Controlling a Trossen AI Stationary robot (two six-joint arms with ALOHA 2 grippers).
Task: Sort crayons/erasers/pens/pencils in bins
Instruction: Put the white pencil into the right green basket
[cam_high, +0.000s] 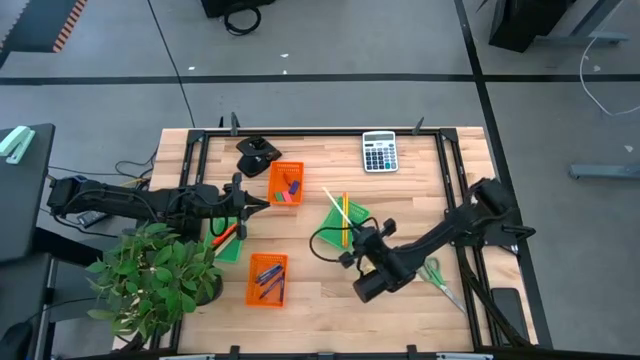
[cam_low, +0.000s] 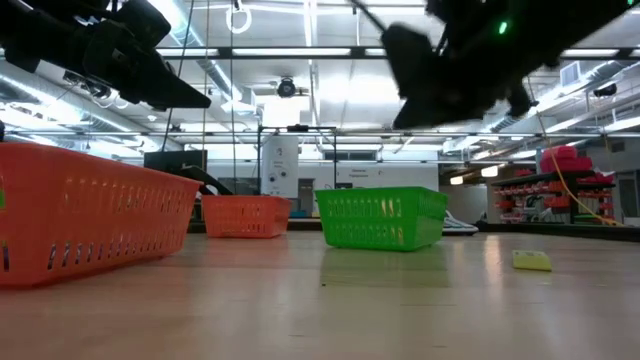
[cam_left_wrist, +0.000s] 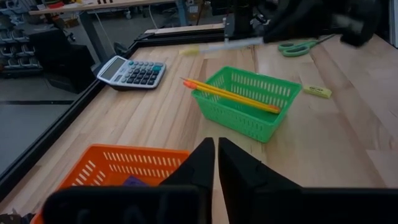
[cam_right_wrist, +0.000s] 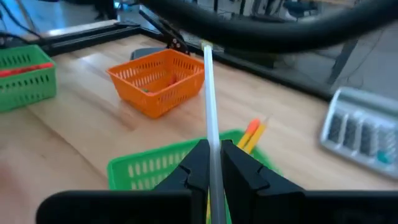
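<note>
- Right gripper (cam_right_wrist: 211, 163) is clamped on a long pale pencil (cam_right_wrist: 208, 93), and hangs over the green bin (cam_high: 345, 218) near the middle of the table (cam_high: 320, 300).
- Left gripper (cam_left_wrist: 216, 163) has its fingers pressed together on nothing, and hovers just left of the far orange bin (cam_high: 286, 184).
- Two yellow-orange pencils (cam_left_wrist: 233, 96) already lie across the middle green bin, jutting over its rim.
- Erasers, one green, one pink-red and one dark blue, sit in the far orange bin.
- Several dark pens (cam_high: 268, 275) lie in the near orange bin (cam_high: 267, 280).
- Another green bin (cam_right_wrist: 25, 78) on the left, partly behind the potted plant (cam_high: 155, 275), holds red-orange crayons (cam_high: 224, 237).
- One yellow eraser (cam_left_wrist: 316, 91) lies loose on the bare wood, right of the middle green bin and well apart from the far orange bin.
- By the look of it, the sorting is almost finished: what remains is dropping the held pencil in with the others and moving the stray eraser.
- Green-handled scissors (cam_high: 436, 275) and a calculator (cam_high: 379, 151) also lie on the table, and belong to no bin.
</note>
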